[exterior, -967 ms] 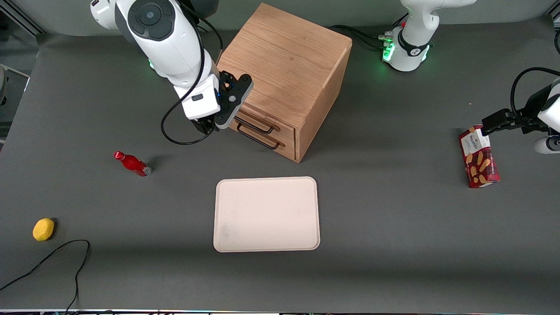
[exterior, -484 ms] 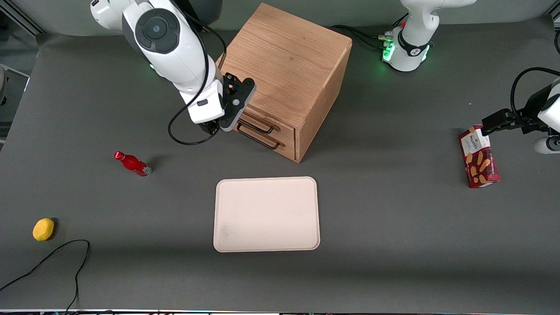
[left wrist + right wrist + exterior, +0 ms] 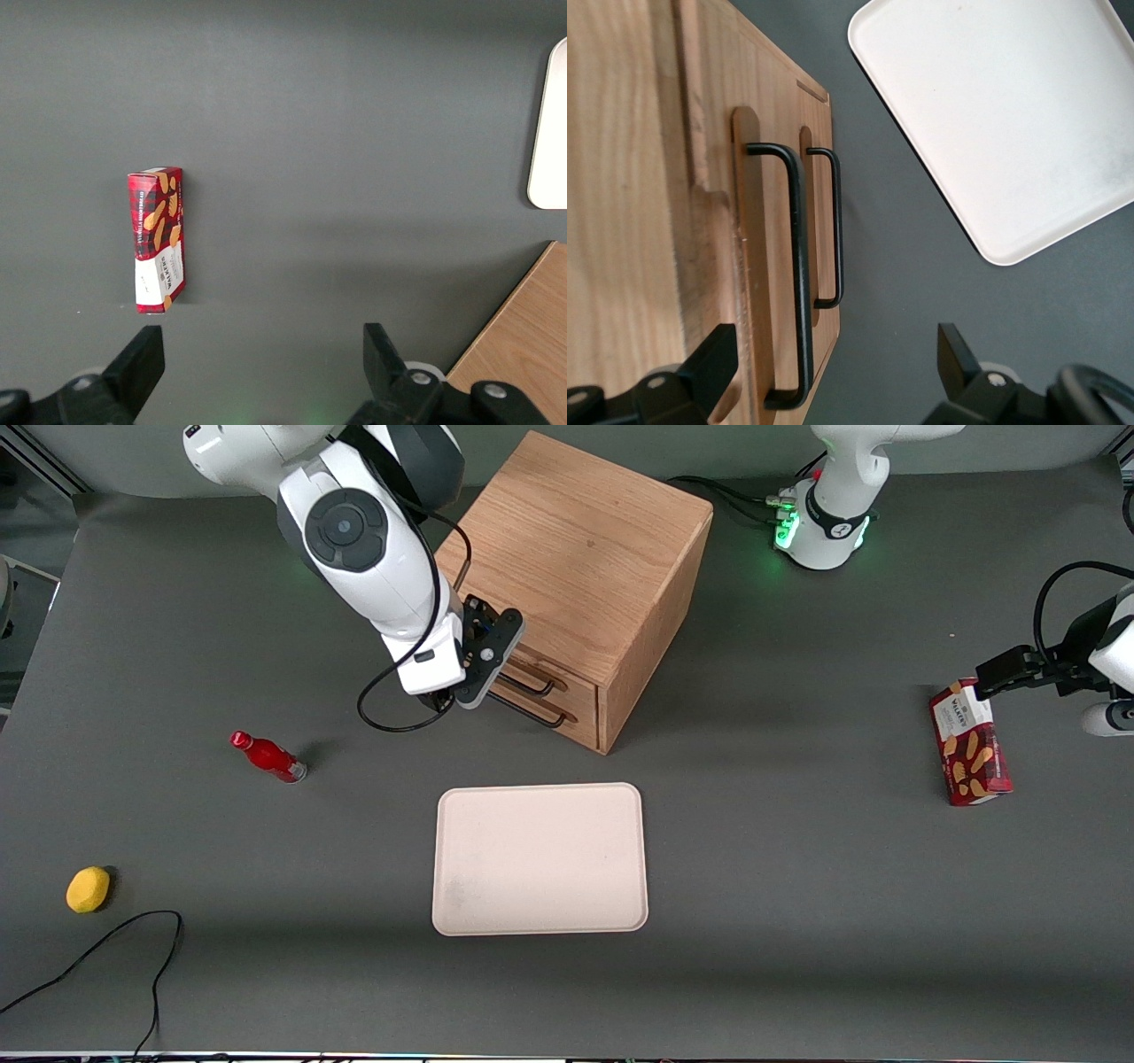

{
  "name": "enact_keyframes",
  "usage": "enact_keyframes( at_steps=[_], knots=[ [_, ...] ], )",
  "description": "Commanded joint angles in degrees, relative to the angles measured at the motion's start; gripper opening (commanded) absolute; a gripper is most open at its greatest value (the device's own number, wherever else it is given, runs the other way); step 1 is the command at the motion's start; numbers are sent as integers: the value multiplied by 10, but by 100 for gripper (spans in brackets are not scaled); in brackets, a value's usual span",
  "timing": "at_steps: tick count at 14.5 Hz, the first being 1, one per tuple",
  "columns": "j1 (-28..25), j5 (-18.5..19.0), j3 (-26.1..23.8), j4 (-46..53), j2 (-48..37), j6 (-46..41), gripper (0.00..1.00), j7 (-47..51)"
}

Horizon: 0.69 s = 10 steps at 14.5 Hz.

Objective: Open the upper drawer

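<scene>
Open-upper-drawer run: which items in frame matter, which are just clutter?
Belongs to the job:
- upper drawer of the wooden cabinet, shut
- its black handle
- end effector, open, in front of that handle, not yet on it

Lying about:
- lower drawer
- cream tray
- red bottle
- yellow lemon
- biscuit box

Right arm bent high over the table, pincer [image 3: 446, 700] pointing downward, fingers [image 3: 713, 359] spread apart
</scene>
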<state>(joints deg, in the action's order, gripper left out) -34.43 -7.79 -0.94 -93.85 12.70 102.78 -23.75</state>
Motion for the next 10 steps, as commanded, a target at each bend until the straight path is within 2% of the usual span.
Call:
enact_keyframes(
  at_steps=[1, 10],
  knots=[
    [-8, -9, 8, -26, -7, 29, 100, -9],
    [-15, -7, 8, -75, 0, 88, 100, -9]
  ],
)
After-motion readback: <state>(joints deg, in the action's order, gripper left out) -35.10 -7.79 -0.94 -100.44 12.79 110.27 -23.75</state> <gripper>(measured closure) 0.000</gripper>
